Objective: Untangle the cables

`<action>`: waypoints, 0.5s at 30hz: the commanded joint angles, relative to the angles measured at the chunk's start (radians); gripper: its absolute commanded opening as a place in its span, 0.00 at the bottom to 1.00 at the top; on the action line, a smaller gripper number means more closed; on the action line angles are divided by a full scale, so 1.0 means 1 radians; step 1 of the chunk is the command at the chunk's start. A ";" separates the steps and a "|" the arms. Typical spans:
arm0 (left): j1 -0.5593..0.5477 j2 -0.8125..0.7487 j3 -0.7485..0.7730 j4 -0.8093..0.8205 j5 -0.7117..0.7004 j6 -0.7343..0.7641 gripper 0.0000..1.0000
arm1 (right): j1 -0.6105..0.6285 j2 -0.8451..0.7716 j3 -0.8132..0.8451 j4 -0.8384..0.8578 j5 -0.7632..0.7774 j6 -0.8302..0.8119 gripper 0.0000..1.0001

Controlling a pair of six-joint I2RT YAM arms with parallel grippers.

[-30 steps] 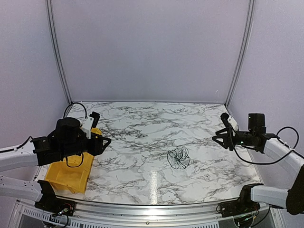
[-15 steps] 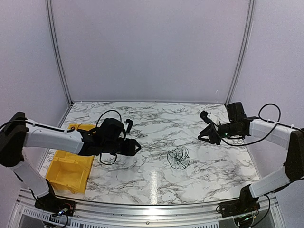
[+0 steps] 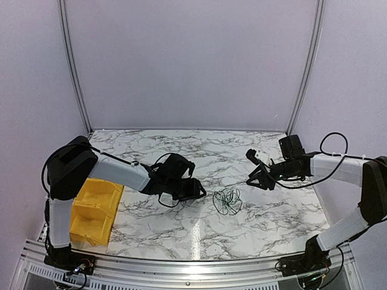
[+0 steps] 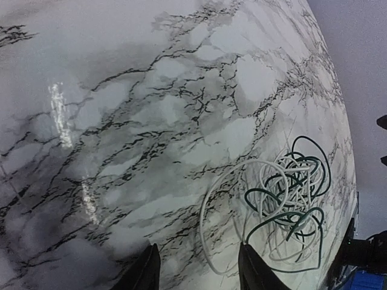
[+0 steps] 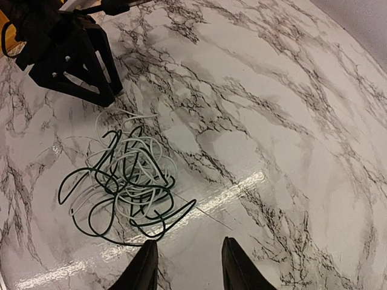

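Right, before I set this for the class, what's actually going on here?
Two robot arms are set up to untangle a tangle of dark green and white cables lying on the marble table. The left gripper hovers at one side of the tangle and the right gripper at the other. Both are open and neither touches a wire. The loops are all knotted together, so nothing has been separated yet. A yellow bin sits at the table's left edge.

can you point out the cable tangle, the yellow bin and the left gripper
cable tangle [image 3: 227, 201], top external view, middle of the knot
yellow bin [image 3: 91, 233], top external view, its near outer wall
left gripper [image 3: 201, 192], top external view, midway between its fingertips
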 commanded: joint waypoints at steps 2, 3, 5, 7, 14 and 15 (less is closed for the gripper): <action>-0.012 0.056 0.065 0.006 0.072 -0.074 0.44 | 0.006 -0.008 0.010 0.016 0.024 -0.022 0.38; -0.012 0.065 0.066 0.001 0.076 -0.087 0.43 | 0.006 -0.011 0.007 0.017 0.026 -0.024 0.38; -0.013 0.080 0.071 0.000 0.099 -0.118 0.41 | 0.006 -0.016 0.007 0.016 0.030 -0.021 0.38; -0.018 0.094 0.077 -0.003 0.116 -0.138 0.38 | 0.005 -0.023 0.004 0.015 0.028 -0.022 0.39; -0.033 0.110 0.066 0.003 0.104 -0.170 0.29 | 0.006 -0.027 0.003 -0.001 0.014 -0.037 0.40; -0.036 0.109 0.058 0.006 0.096 -0.170 0.26 | 0.006 -0.028 0.001 -0.005 0.009 -0.041 0.40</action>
